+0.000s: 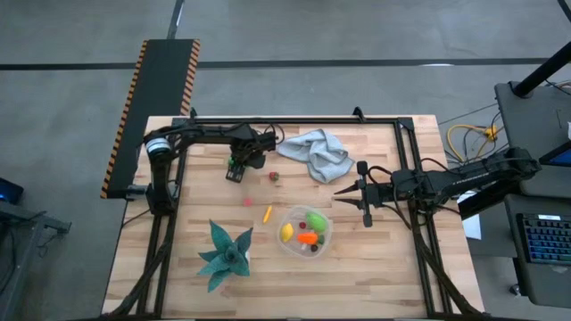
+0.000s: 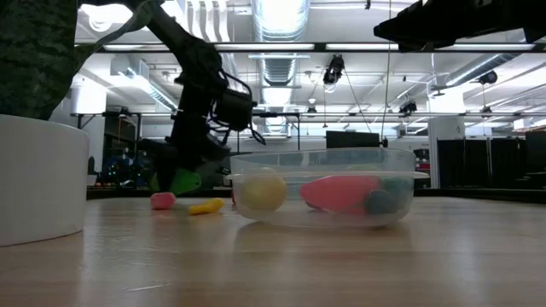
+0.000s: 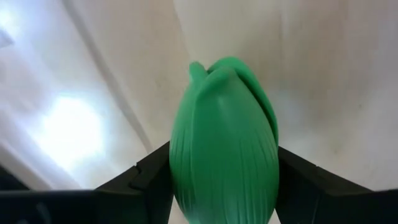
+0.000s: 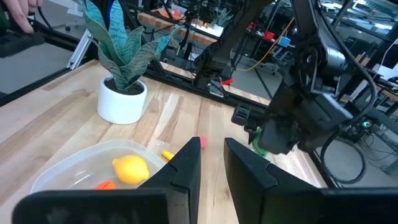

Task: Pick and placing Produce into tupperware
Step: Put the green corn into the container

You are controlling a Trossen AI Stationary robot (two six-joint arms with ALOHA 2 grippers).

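Note:
My left gripper point(image 1: 236, 169) stands near the table's far left and is shut on a green ribbed produce piece point(image 3: 224, 137), also seen in the low view as a green produce piece point(image 2: 185, 181). The clear round tupperware point(image 1: 305, 230) sits mid-table and holds yellow, green, orange and dark pieces. Loose on the wood lie a red piece point(image 1: 274, 176), a pink piece point(image 1: 248, 201) and a small yellow-orange piece point(image 1: 267, 213). My right gripper point(image 1: 352, 203) hovers open to the right of the tupperware, touching nothing; in the right wrist view the tupperware is at the lower left. My left gripper pinches the green piece between its two fingers point(image 3: 146, 174), one on each side of its wide body point(image 3: 180, 168). The fingers come from above, pointing down. The narrow tip point(image 3: 205, 68) points at the table. In the low view the piece hangs just over the wood.
A crumpled grey-blue cloth point(image 1: 317, 152) lies at the far middle. A teal spiky plant in a white pot point(image 1: 225, 254) stands near the front left, also seen as a plant point(image 4: 121, 81). Black frame rails run along the table's far and side edges.

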